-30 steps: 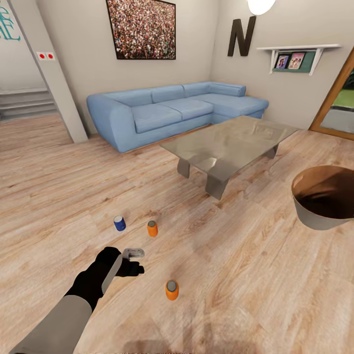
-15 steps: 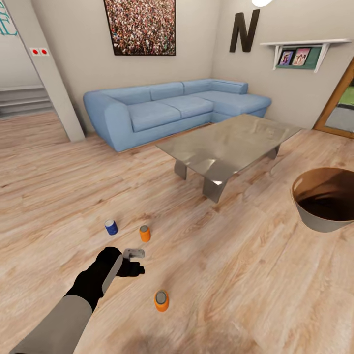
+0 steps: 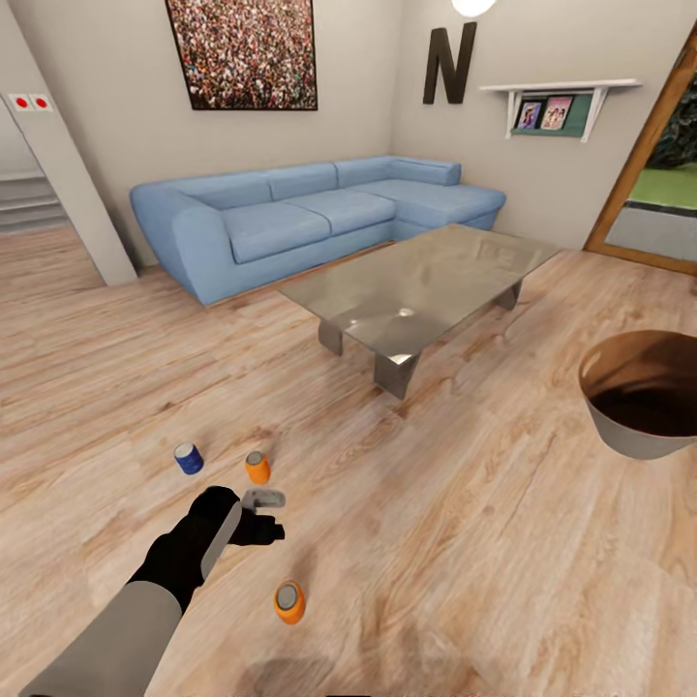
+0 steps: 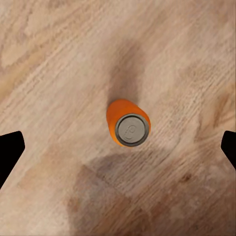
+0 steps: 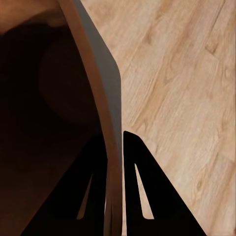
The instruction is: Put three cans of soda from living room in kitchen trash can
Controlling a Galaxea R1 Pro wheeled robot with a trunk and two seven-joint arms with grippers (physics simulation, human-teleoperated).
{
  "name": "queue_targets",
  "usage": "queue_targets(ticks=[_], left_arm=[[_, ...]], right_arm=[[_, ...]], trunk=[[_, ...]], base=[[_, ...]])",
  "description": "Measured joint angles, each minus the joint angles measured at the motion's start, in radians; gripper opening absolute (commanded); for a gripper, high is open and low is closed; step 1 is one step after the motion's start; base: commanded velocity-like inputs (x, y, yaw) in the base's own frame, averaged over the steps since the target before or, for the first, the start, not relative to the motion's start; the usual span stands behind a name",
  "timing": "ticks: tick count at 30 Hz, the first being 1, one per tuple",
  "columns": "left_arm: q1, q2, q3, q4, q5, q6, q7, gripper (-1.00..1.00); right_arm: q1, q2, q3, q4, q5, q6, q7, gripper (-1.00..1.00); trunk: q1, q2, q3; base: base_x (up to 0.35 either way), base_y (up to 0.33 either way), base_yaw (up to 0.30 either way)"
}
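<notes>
While the left tool [image 3: 259, 515] hangs above the wood floor [image 3: 465, 542] with its jaws spread wide and nothing between them, the left wrist view shows an orange can [image 4: 128, 124] standing upright on the planks directly under it, with both fingertips [image 4: 10, 147] well out to either side and clear of it. The right tool [image 5: 114, 196] is closed on the rim of the bin [image 5: 96, 93], one finger inside the wall and one outside; in the head view the bin [image 3: 639, 392] hangs at the right, carried off the floor, and what shows of its inside looks bare. No can is in it yet, so by my reading the whole job is still ahead. The nearest orange can [image 3: 288, 600] stands just beyond the left tool, a second orange can [image 3: 257, 468] and the blue can [image 3: 188, 457] stand close together a little farther out, and past them are the glass-topped coffee table [image 3: 426, 286] and the blue sofa [image 3: 290, 218].
</notes>
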Motion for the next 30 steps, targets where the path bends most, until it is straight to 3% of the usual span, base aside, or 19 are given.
queue_targets(ticks=[9, 30], left_arm=[[0.0, -0.016, 0.0, 0.0, -0.003, 0.006, 0.006, 1.0], [0.0, -0.018, -0.003, 0.003, -0.004, 0.006, 0.008, 1.0]], right_arm=[[0.0, 0.001, 0.003, 0.004, 0.003, 0.0, 0.0, -1.0], [-0.001, 0.004, 0.008, 0.002, 0.006, 0.0, 0.0, -1.0]], trunk=[[0.035, -0.063, -0.041], [0.115, -0.21, -0.14]], base=[[0.0, -0.001, -0.001], [0.0, 0.0, 0.0]])
